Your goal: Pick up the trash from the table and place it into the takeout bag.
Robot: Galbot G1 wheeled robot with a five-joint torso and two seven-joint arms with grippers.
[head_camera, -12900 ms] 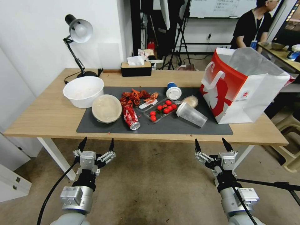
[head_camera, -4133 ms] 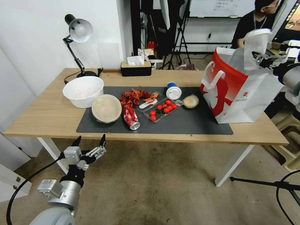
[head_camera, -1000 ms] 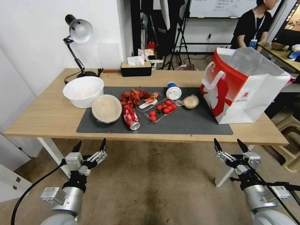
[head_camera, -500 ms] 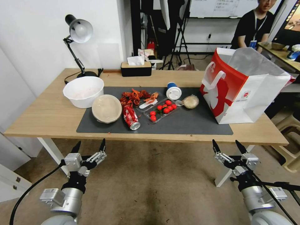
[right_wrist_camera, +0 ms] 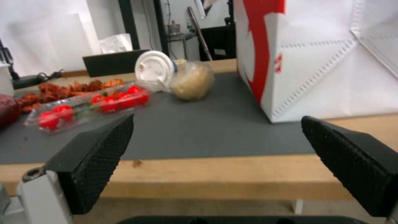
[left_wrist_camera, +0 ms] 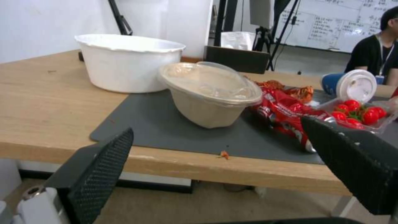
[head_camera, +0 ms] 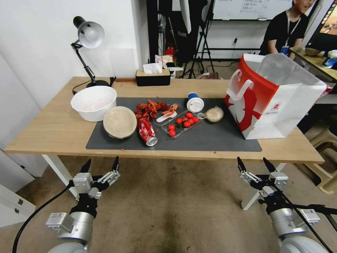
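Jaws gaped on both the left gripper (head_camera: pixel 100 165) and right gripper (head_camera: pixel 255 164), below the table (head_camera: pixel 52 130) edge.

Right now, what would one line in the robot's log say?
left end effector: open, below table edge | right end effector: open, below edge | red soda can, round beige bowl on mat | takeout bag upright

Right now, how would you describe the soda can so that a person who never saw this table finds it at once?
Start at the dark grey mat on the long light-wood table. Near the mat's front edge, between the round beige lidded bowl and the clear tray of red cherry tomatoes, lies the red metal soda can. It is lying on its side, silver end towards the front edge.
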